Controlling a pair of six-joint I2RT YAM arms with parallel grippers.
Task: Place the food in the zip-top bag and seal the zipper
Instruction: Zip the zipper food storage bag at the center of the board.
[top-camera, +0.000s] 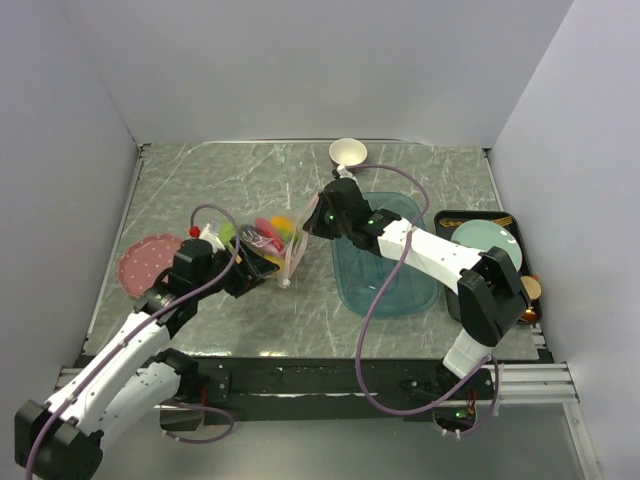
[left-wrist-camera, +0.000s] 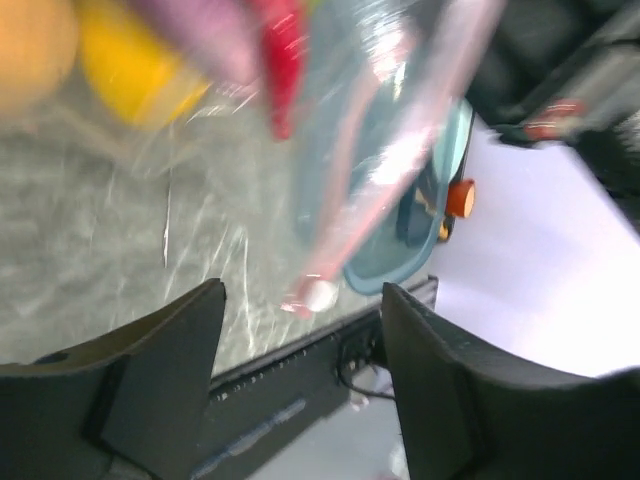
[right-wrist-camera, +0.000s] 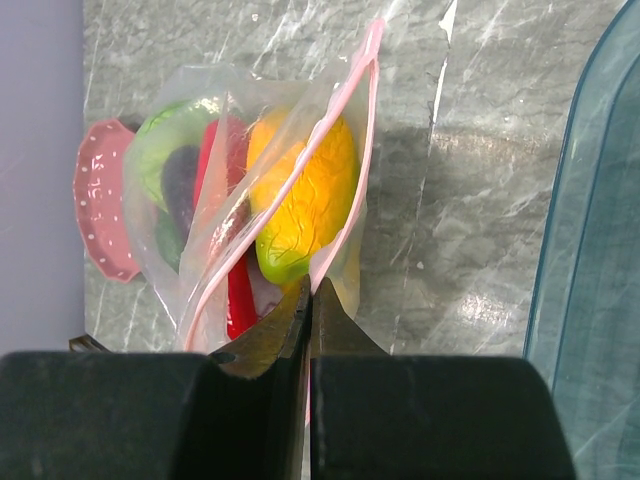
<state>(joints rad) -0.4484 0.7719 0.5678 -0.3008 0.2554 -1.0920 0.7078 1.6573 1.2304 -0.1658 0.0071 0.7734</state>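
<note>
Two arms meet at the middle of the marble table (top-camera: 200, 180), and all the action is at the zip-top bag (right-wrist-camera: 250, 110). The right gripper (right-wrist-camera: 308, 296) is clamped tight, with the zipper (right-wrist-camera: 370, 120) pinched right at its fingertips. From the zipper's far end the two pink strips run apart, so the mouth gapes along most of its length. The food (right-wrist-camera: 310, 190) is packed inside: a yellow-orange fruit up against the plastic, a red chili (right-wrist-camera: 238, 300) beside it, and a green piece (right-wrist-camera: 170, 140) and a dark purple piece (right-wrist-camera: 180, 180) further back.

Over on the other side, the left gripper (left-wrist-camera: 302, 290) has its jaws spread wide and grips nothing. In its blurred wrist view the pale end of the zipper sits just ahead, level with the fingertips. Whether it touches either finger, I can't tell.

Around the scene, a pink plate (top-camera: 150, 262) lies left of the bag. A teal tray (top-camera: 385, 280) sits just right of it under the right arm, and a cream bowl (top-camera: 348, 152) waits at the far edge.
</note>
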